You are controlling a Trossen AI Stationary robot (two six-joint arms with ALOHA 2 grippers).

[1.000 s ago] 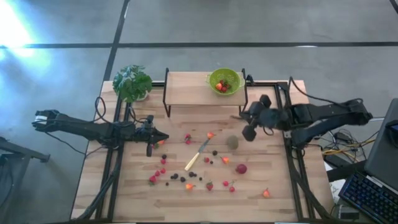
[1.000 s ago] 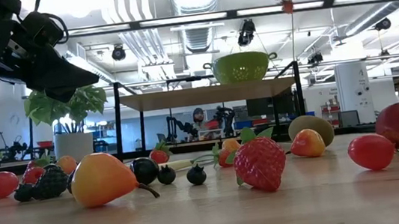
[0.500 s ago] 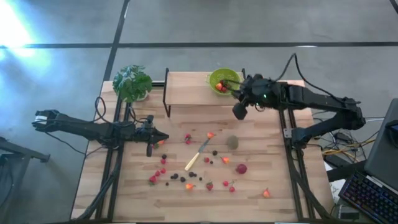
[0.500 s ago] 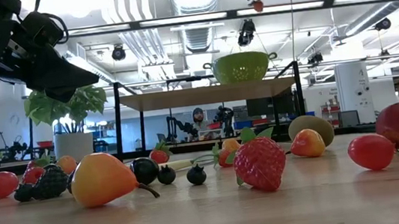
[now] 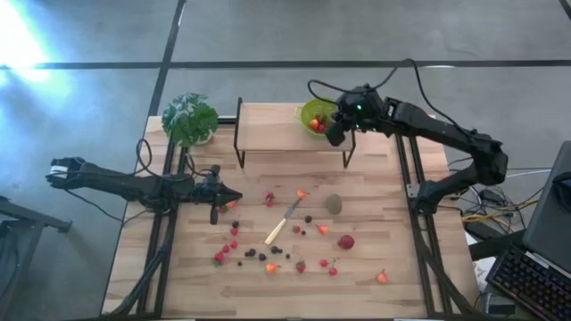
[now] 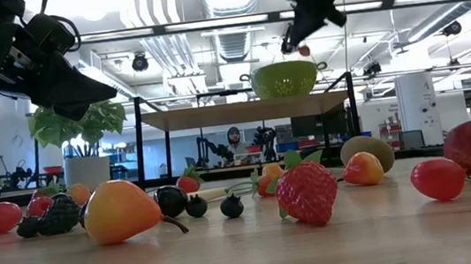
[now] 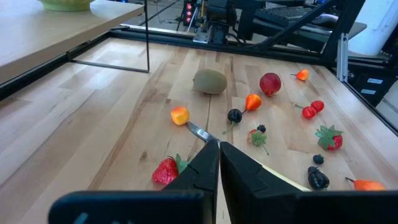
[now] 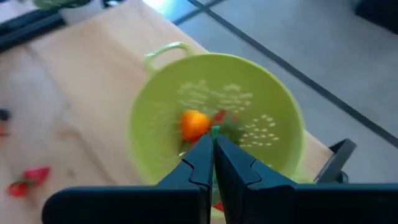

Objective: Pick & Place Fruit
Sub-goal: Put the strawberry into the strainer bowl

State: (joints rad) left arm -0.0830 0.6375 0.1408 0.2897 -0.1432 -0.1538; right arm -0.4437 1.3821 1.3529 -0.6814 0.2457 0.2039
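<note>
Wooden tabletop [image 5: 357, 285] carries fruit [image 5: 272, 254] strewn across its mid and front; left gripper [image 5: 234, 200] waits clenched and empty nr the left edge. At the back edge, on the raised shelf [image 5: 268, 129], right gripper [image 6: 301, 43] hangs over the green colander [image 5: 319, 116], pinching a small red fruit piece [image 6: 304, 50]. Best to centre over the bowl & lower before letting go, so it lands w/ the red and orange pieces already inside.
</note>
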